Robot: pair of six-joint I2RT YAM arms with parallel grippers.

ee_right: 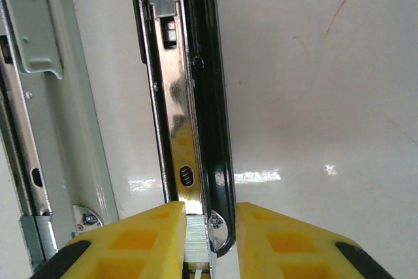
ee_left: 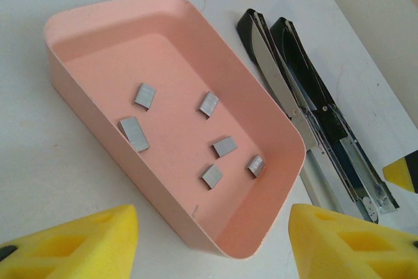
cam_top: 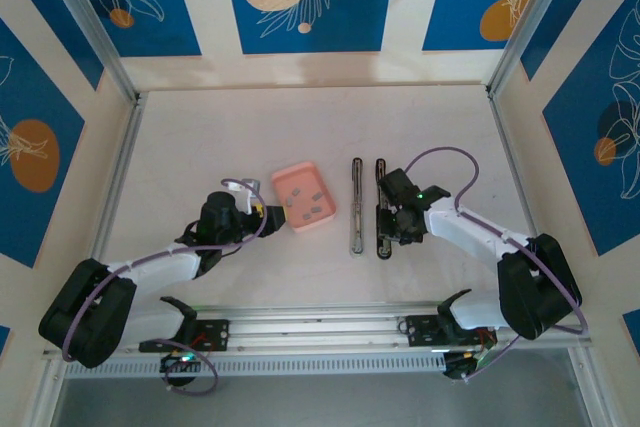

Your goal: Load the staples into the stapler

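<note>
Two long staplers lie opened flat, side by side right of the pink tray (cam_top: pixel 290 179). Several loose staples (ee_left: pixel 224 146) lie in the tray (ee_left: pixel 85 115). My left gripper (ee_left: pixel 212 246) is open, its yellow fingertips (ee_left: pixel 78 243) either side of the tray's near corner, touching nothing. My right gripper (ee_right: pixel 210 240) straddles the near end of the black stapler's shiny magazine arm (ee_right: pixel 176 96), jaws narrowly apart. A strip of staples (ee_right: pixel 197 240) sits in the channel against the left pad. A thin gap shows between the black rim and the right pad.
The grey stapler lies just left of the black one. A metal rail (cam_top: pixel 320 332) runs along the table's near edge, and panel walls (cam_top: pixel 300 7) close in the sides and back. Bare table lies beyond the tray and staplers.
</note>
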